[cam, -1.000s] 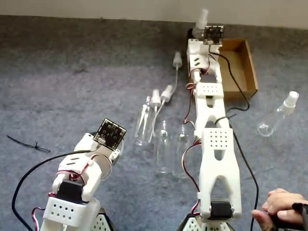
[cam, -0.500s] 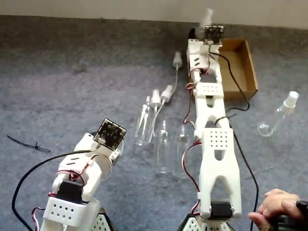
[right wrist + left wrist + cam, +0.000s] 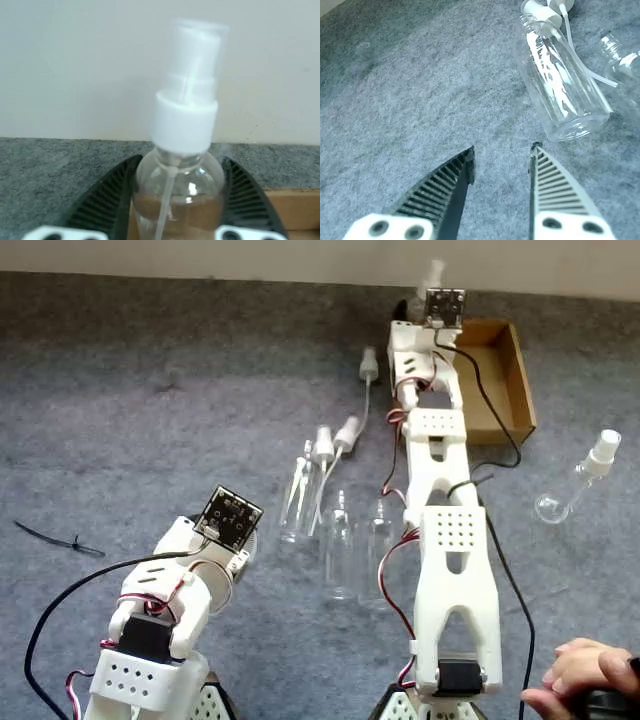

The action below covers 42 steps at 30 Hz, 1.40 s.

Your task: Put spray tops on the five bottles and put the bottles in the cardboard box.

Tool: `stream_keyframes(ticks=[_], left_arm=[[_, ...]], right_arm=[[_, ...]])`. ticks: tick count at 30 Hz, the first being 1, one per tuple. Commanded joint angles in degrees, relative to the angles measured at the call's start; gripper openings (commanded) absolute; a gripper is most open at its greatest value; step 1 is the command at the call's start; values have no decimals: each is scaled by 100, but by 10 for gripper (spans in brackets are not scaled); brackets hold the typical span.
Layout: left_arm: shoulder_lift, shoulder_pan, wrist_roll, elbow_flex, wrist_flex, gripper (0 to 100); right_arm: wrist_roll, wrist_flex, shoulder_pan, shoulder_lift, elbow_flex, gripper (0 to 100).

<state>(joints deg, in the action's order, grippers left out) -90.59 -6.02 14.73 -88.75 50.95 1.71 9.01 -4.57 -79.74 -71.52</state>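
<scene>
My right gripper (image 3: 181, 161) is part open around a clear bottle with a white spray top (image 3: 187, 115), upright. In the high view this bottle (image 3: 432, 275) is at the table's far edge, beside the far left corner of the cardboard box (image 3: 505, 390). My left gripper (image 3: 502, 152) hangs open and empty over the carpet, short of a lying bottle (image 3: 560, 85). Three uncapped bottles (image 3: 340, 540) lie mid-table, with loose spray tops (image 3: 335, 438) and another (image 3: 368, 365) beyond them. A capped bottle (image 3: 575, 480) lies at the right.
The table is covered in grey carpet (image 3: 150, 420). A black cable tie (image 3: 60, 540) lies at the left. A person's hand (image 3: 585, 675) rests at the near right edge. A pale wall (image 3: 75, 65) rises behind the table.
The right gripper has turned slightly with its bottle, whose spray top now sits a little more toward the box. The hand at the near right has shifted. The left arm has kept still.
</scene>
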Motion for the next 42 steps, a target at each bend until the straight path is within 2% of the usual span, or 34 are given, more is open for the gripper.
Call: stream_keyframes(ticks=[1,4,8,19,27,35,42], left_arm=[[-13,13,26,40,-114,178],[-13,13,26,40,-114,178],[-13,13,26,40,-114,178],[-13,13,26,40,-114,178],[-13,22,26,40,-114,178],[-13,31,26,48,-123,178],[-4,48,26,-127,-501,178]], right_arm=[[70,180,101,145,-40,193],[70,180,101,136,-40,197],[62,180,101,119,-40,285],[26,66,101,110,-40,400],[62,-1138,92,101,4,402],[70,-1086,136,101,4,402],[70,-338,171,110,-40,402]])
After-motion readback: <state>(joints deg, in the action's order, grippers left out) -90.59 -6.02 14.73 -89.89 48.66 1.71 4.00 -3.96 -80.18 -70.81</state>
